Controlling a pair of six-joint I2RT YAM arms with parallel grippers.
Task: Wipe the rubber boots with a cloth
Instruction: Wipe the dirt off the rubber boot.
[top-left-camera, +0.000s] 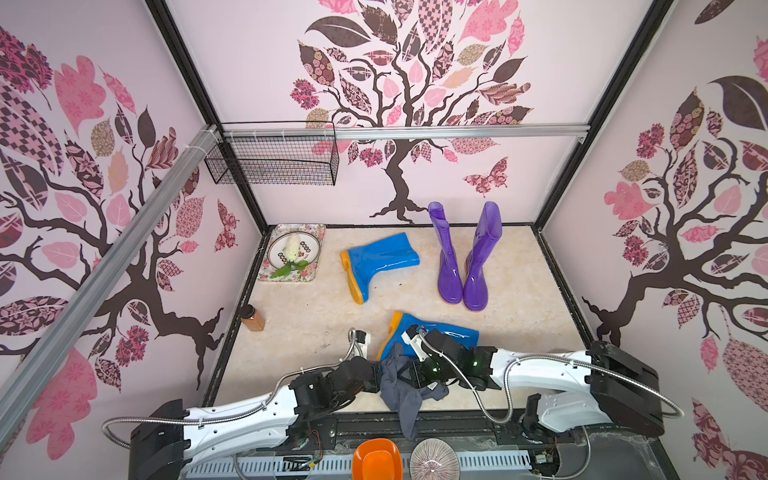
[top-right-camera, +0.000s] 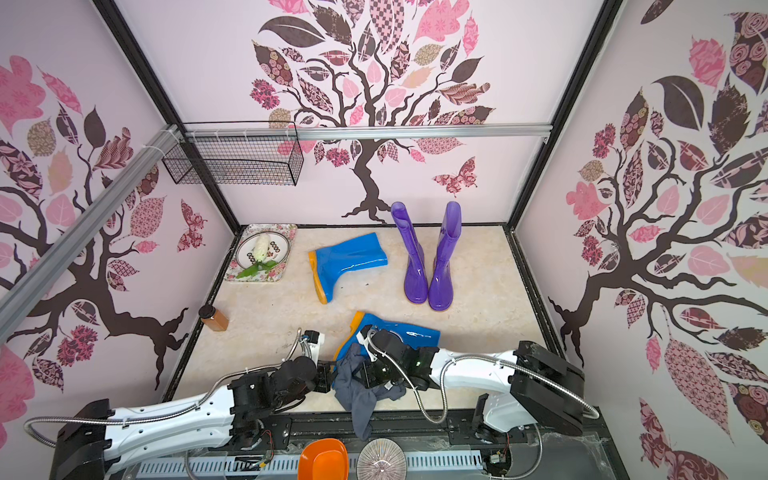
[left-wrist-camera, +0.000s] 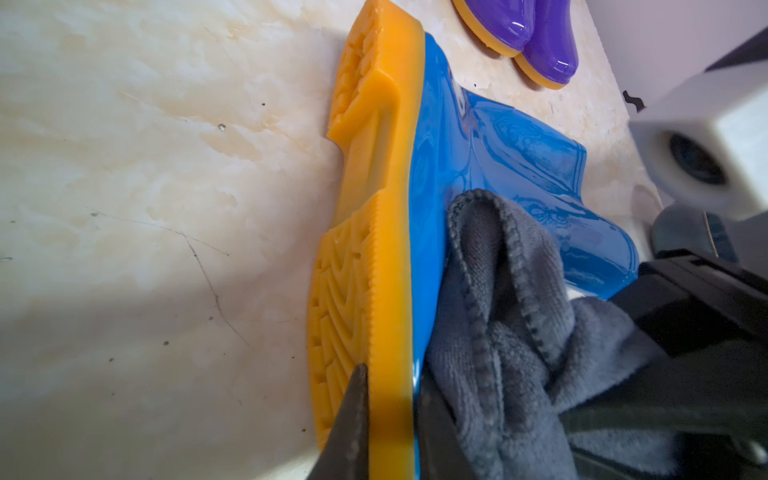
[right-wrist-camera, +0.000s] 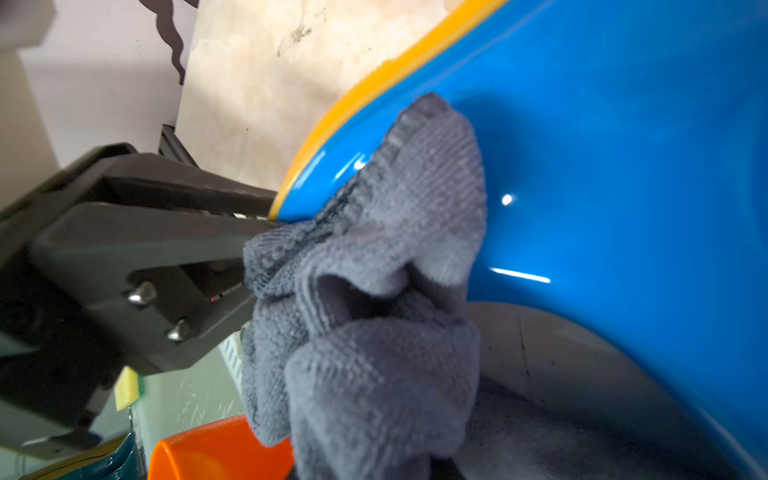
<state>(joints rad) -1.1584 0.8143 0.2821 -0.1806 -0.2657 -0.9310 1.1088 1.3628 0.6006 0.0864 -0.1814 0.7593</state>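
Observation:
One blue rubber boot (top-left-camera: 457, 334) lies on its side near the front of the floor, orange sole (left-wrist-camera: 386, 208) facing left. My left gripper (left-wrist-camera: 395, 374) is shut on the toe end of that sole, one finger on each side; it also shows in a top view (top-left-camera: 376, 372). The dark grey cloth (top-left-camera: 401, 395) is bunched against the boot's glossy toe (right-wrist-camera: 623, 166), and my right gripper (top-left-camera: 410, 373) is shut on it, fingers buried in the cloth (right-wrist-camera: 374, 332). A second blue boot (top-left-camera: 378, 259) lies further back. Two purple boots (top-left-camera: 446, 257) stand upright at the back right.
A floral tray (top-left-camera: 266, 274) holding a plate and a flower sits in the back left corner. An amber jar (top-left-camera: 253, 318) stands by the left wall. A wire basket (top-left-camera: 274, 162) hangs above. An orange bowl (top-left-camera: 376, 459) and a ribbed glass dish (top-left-camera: 434, 459) sit at the front edge.

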